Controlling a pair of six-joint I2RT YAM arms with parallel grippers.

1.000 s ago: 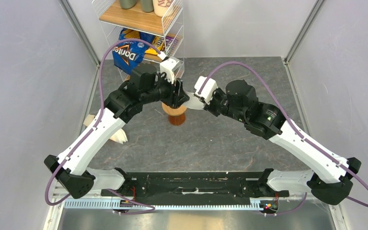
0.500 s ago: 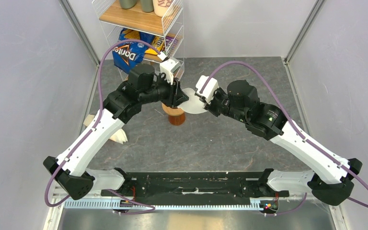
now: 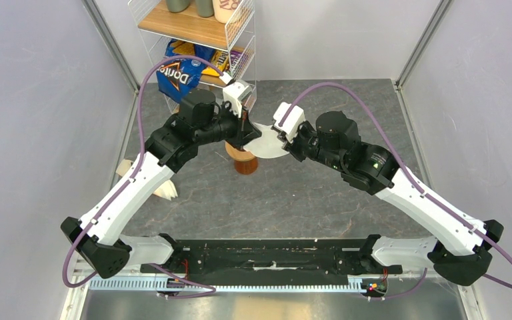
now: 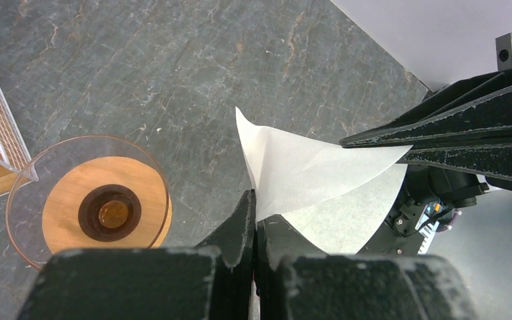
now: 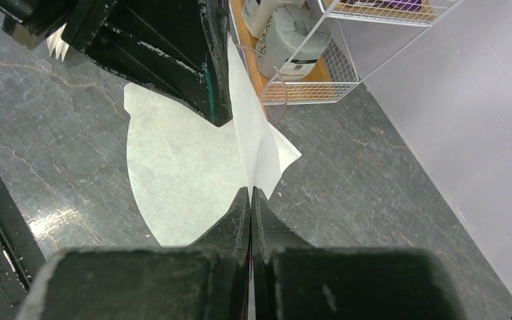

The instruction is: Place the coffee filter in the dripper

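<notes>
Filter pile [image 3: 168,191] lay far left on the table [image 3: 307,193]. Left claw [image 3: 247,131] was pinched shut on the coffee filter [image 3: 267,144], held in the air just right of the dripper [image 3: 245,163]; right claw [image 3: 282,137] clamped the opposite edge. Opposed pulls could tear the paper, or it could go in flat and skew. Wire rack [image 3: 197,40] and chip bag [image 3: 177,77] crowded the space behind the left claw.

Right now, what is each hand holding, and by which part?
The thin white paper coffee filter: left hand pinches one edge, right hand the opposite side.
</notes>
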